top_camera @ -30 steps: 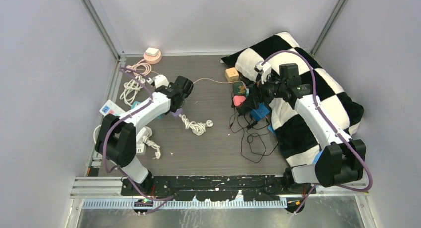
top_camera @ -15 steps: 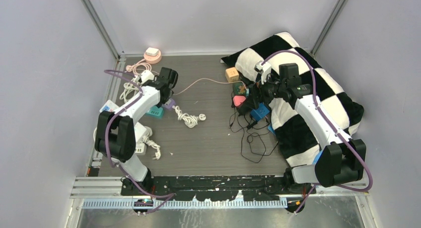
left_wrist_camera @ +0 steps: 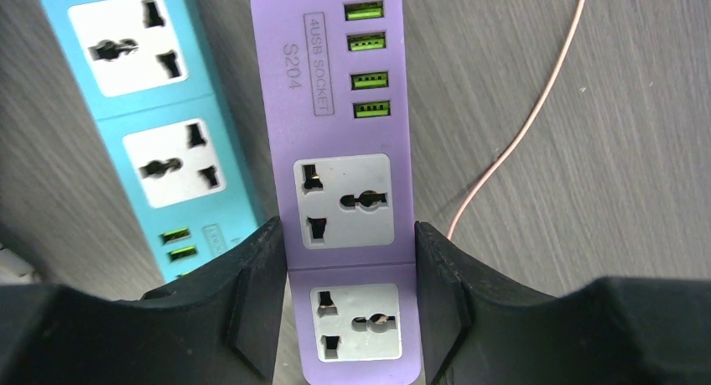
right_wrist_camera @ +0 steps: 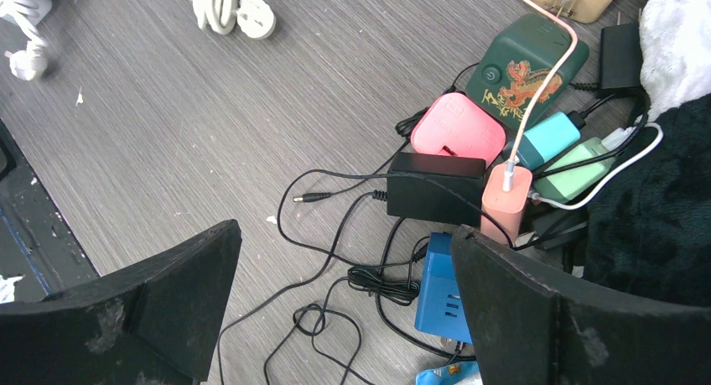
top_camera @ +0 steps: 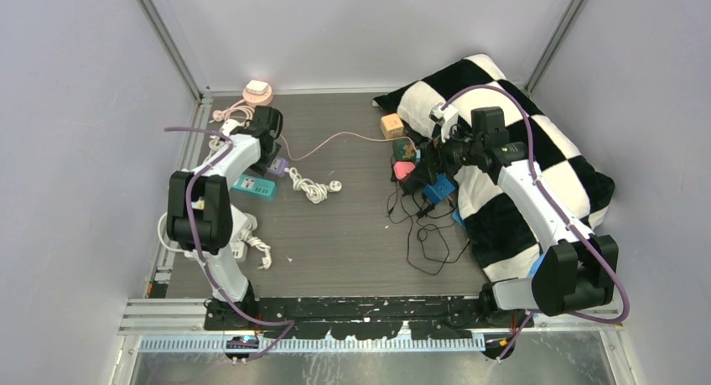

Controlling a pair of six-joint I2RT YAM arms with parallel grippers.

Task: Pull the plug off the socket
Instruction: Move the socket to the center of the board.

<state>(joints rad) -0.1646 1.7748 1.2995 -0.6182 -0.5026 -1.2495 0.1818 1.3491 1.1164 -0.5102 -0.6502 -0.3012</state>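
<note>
Purple socket strip (left_wrist_camera: 348, 108): far left of the table, clamped across its width by the left gripper (left_wrist_camera: 346, 251), with its long axis running straight out from the jaws. No plug shows in the visible outlets. Flat smooth plastic, grey outlet faces, green USB ports. Teal strip (left_wrist_camera: 142, 117) lies just beside it. Right gripper (right_wrist_camera: 342, 267), jaws wide apart, hovers well apart over the charger cluster (right_wrist_camera: 457, 129).

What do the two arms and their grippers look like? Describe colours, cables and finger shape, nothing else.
The left arm and right arm both have white shells with black joints and bases. A purple cable loops loosely along each one. The left gripper and right gripper have broad, matte black fingers. The right pair shows pale scuff marks.
</note>
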